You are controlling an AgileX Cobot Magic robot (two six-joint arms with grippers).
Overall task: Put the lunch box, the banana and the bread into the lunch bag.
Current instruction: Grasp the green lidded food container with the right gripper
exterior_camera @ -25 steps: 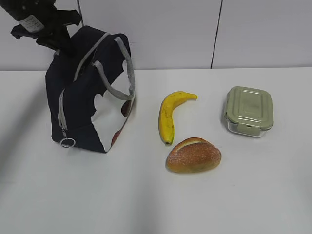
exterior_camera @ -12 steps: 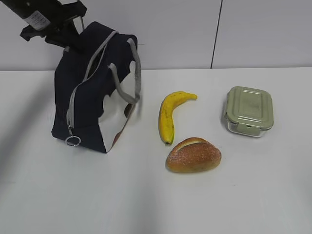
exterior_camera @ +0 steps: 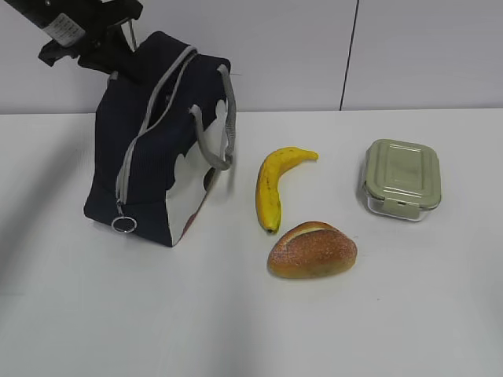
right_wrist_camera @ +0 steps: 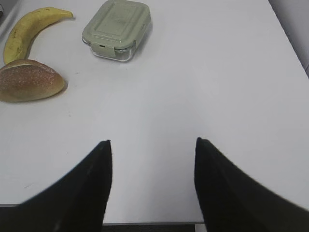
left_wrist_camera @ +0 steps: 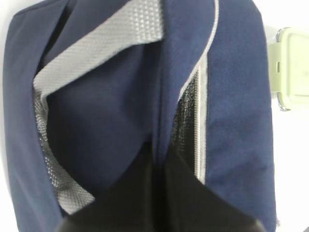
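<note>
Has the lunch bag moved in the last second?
Yes. The lunch bag has swung right, its top and zipper ring now nearer the banana, which stayed put.

The white bench (exterior_camera: 409, 314) carries four things. A navy lunch bag (exterior_camera: 153, 157) with grey straps stands toward its left end, near the far edge. The banana (exterior_camera: 271, 188) lies about mid-bench, the bread (exterior_camera: 312, 250) just in front of it, apart. The lunch box (exterior_camera: 401, 178) sits toward the right end.

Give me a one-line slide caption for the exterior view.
Left gripper pinches the lunch bag top; banana, bread, lunch box wait outside.
</note>
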